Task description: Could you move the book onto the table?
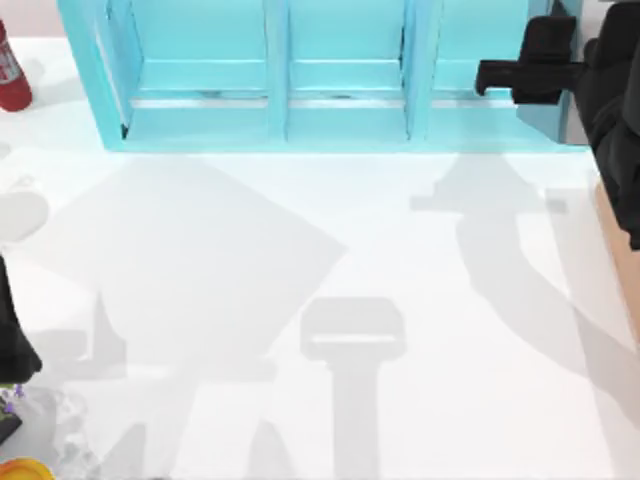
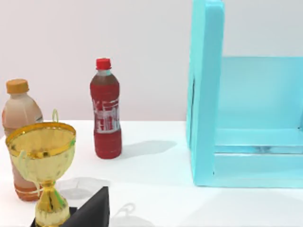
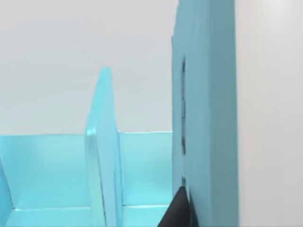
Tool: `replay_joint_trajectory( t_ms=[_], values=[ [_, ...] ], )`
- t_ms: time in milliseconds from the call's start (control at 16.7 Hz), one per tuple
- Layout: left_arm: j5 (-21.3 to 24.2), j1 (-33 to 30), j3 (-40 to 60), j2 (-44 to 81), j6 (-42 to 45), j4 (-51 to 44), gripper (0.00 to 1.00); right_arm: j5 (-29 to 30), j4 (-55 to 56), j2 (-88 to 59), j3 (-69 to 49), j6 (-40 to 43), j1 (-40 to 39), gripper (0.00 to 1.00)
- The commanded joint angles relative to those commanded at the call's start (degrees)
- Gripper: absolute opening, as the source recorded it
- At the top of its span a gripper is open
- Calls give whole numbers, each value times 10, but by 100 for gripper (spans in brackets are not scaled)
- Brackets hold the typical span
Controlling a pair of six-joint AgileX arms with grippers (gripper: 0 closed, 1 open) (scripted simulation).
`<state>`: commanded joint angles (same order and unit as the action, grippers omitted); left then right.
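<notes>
— What sits on the white table (image 1: 400, 250)?
— A light-blue shelf unit (image 1: 280, 110) spans the frame's top edge; a red bottle (image 1: 10, 70) stands at upper left.
— And lower left?
— A gold trophy (image 2: 42, 156) beside an orange-capped bottle (image 2: 19, 118).

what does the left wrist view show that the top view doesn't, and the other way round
Left wrist view alone: a gold trophy cup, an orange-capped bottle behind it, and the whole red bottle standing upright.

Top view alone: the right gripper reaching in at the shelf unit's right-hand compartment, all three compartments side by side, and the wide white table in front.

Both: the light-blue shelf unit, the red bottle at the table's left, and the white tabletop. The left arm sits parked at the table's left edge.
</notes>
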<state>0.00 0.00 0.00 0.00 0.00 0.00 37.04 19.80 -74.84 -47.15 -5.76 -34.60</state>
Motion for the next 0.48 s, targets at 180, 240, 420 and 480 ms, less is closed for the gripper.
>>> replay_joint_trajectory(
  t_ms=[180,240,420,480],
  values=[
    [0,0,0,0,0,0,100,-1,1,-4,0,-1,3,0],
    [0,0,0,0,0,0,100,-1,1,-4,0,0,3,0],
    [0,0,0,0,0,0,100,6,14,-22,2,37,-11,0],
    [0,0,0,0,0,0,100,10,22,-34,4,62,-19,0]
  ],
)
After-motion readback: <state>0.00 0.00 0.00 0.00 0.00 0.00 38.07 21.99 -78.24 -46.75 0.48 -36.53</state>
